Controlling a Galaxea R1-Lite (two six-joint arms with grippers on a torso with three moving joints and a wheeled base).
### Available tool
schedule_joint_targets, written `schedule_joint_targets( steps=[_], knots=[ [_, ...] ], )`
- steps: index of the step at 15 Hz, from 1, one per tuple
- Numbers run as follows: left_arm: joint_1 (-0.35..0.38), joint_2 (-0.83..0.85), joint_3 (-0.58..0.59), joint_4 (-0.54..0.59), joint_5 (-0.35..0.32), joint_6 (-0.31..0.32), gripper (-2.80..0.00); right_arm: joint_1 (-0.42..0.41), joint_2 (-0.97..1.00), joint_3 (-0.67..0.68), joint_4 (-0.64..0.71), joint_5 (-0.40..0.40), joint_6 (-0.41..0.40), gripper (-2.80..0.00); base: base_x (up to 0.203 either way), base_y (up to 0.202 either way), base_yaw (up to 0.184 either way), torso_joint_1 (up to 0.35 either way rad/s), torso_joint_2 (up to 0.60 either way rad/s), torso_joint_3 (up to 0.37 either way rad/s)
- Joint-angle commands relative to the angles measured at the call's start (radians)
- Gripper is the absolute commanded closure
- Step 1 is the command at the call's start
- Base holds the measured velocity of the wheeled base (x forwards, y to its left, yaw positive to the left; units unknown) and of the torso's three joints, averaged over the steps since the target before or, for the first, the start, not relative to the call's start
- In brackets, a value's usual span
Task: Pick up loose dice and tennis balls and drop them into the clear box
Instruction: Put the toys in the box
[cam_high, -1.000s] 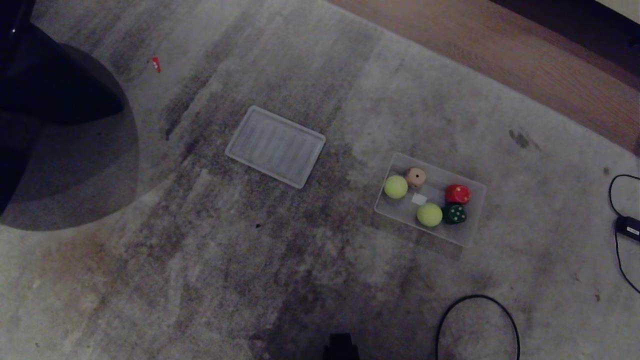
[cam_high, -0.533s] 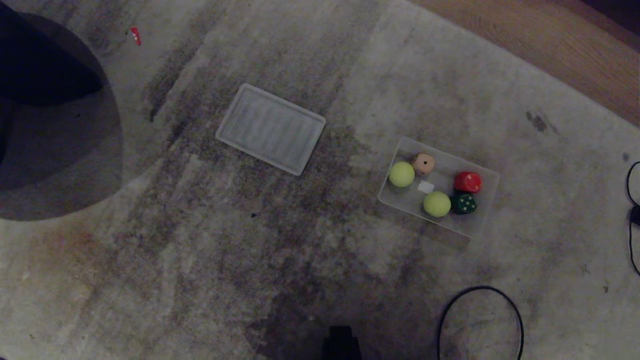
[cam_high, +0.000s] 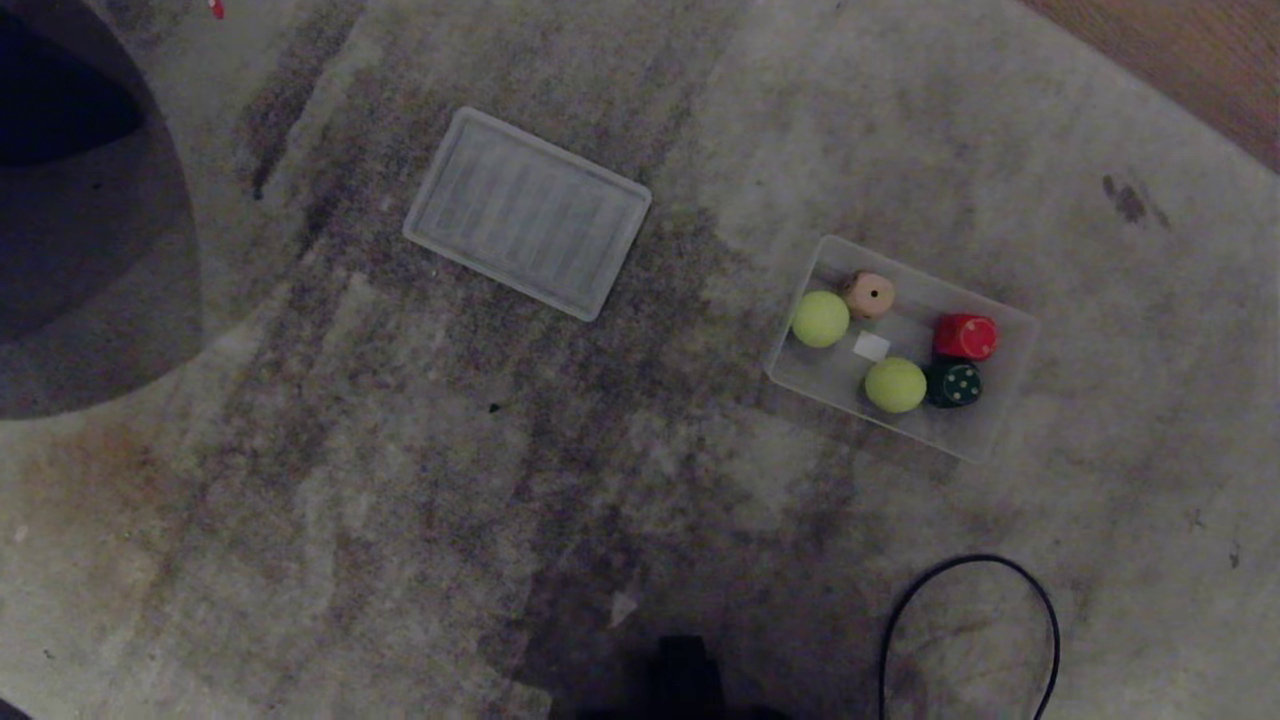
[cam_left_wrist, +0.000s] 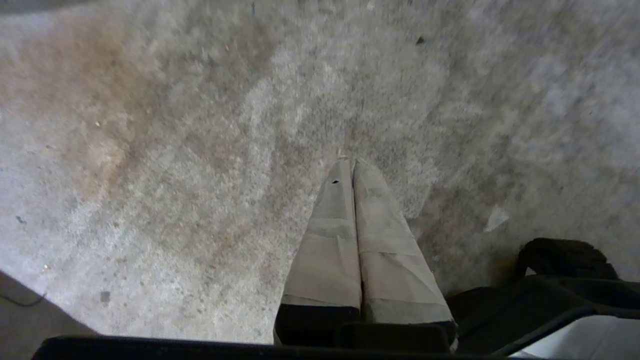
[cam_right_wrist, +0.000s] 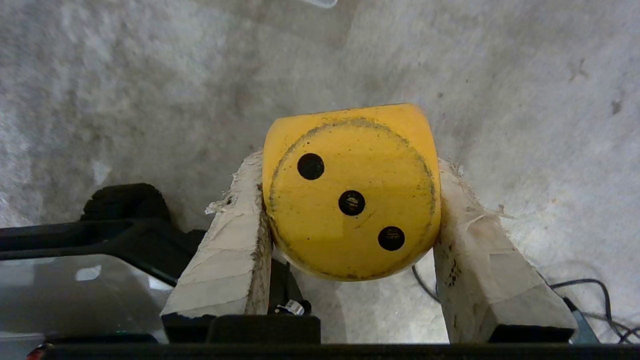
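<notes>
Right gripper (cam_right_wrist: 350, 200) jaws clamping the yellow die (cam_right_wrist: 351, 192) by opposite faces, carrying it above carpet toward the clear box (cam_high: 1005, 400) ahead; left gripper (cam_left_wrist: 352, 167) jaws pressed together, holding nothing.

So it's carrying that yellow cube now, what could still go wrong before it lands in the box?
The right tool pinches the yellow die only by two sides near its rounded corners, so it might slip out on the way. The clear box already holds two tennis balls and three dice; a drop could bounce off them onto the carpet.
</notes>
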Motion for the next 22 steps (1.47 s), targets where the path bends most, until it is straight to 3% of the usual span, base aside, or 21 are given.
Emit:
schedule_joint_targets(
  steps=[1, 12, 18, 20, 22],
  knots=[
    [0.000, 0.002, 0.002, 0.000, 0.001, 0.000, 0.00, 0.000, -0.001, 0.000, 0.002, 0.000, 0.002, 0.00, 0.000, 0.000, 0.000, 0.002, 0.00, -0.195],
    [0.000, 0.002, 0.002, 0.002, -0.002, 0.006, 0.00, 0.000, -0.001, 0.000, 0.002, 0.000, -0.002, 0.00, 0.000, 0.000, 0.000, 0.002, 0.00, -0.196],
    [0.000, 0.002, 0.002, 0.002, -0.001, -0.002, 0.00, -0.001, 0.000, -0.011, 0.000, -0.004, 0.002, 0.00, 0.000, 0.000, 0.000, 0.002, 0.00, -0.033],
    [0.000, 0.002, 0.002, 0.002, -0.001, -0.002, 0.00, 0.000, 0.072, -0.058, 0.005, 0.001, 0.010, 0.00, 0.000, 0.000, 0.000, 0.000, 0.00, 0.000],
    [0.000, 0.002, 0.002, 0.002, -0.001, -0.002, 0.00, 0.002, 0.272, -0.129, -0.005, 0.003, 0.051, 0.00, 0.000, 0.000, 0.000, 0.000, 0.00, 0.000]
  ],
)
